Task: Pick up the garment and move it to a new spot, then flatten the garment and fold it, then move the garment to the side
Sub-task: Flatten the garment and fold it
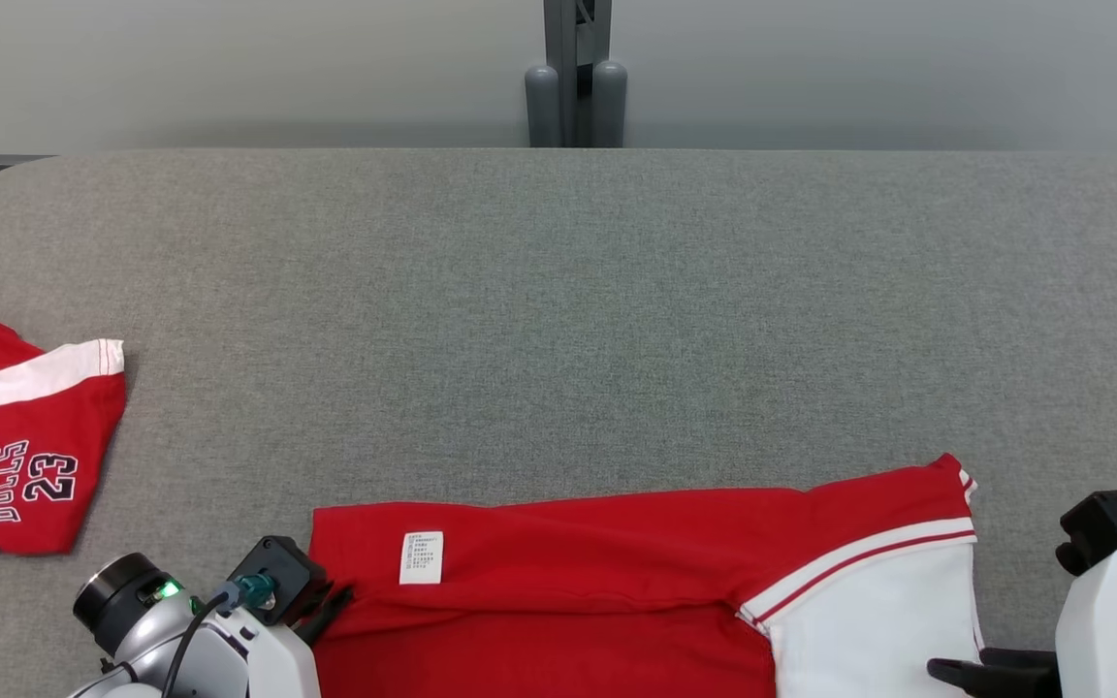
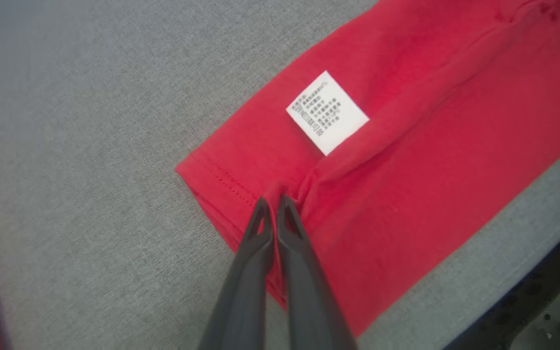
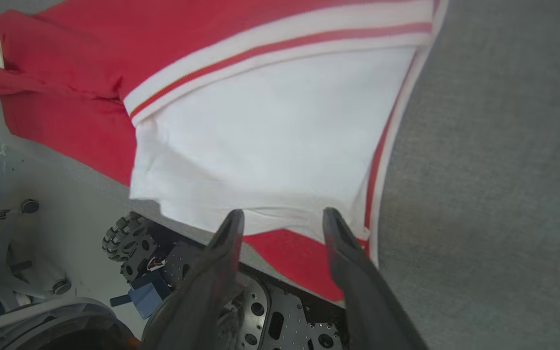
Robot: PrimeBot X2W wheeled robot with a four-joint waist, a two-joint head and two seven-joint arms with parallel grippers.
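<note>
Presently, folding is in hand: the garment [image 1: 597, 543] lies along the tabletop's [image 1: 558, 291] near edge. The left hand [image 2: 274, 200] is pinched shut on its red hem, and the right hand [image 3: 284, 214] is spread open at the white panel, apparently gripping nothing. The next move calls for a fresh right-side grasp. The left wrist view resolves the pinch beside the care label [image 2: 327, 113], whereas the head view gives the overall lay.

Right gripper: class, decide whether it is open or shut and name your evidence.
Open. In the right wrist view the right gripper shows its fingers well apart; the garment lies at their tips, not pinched.
</note>
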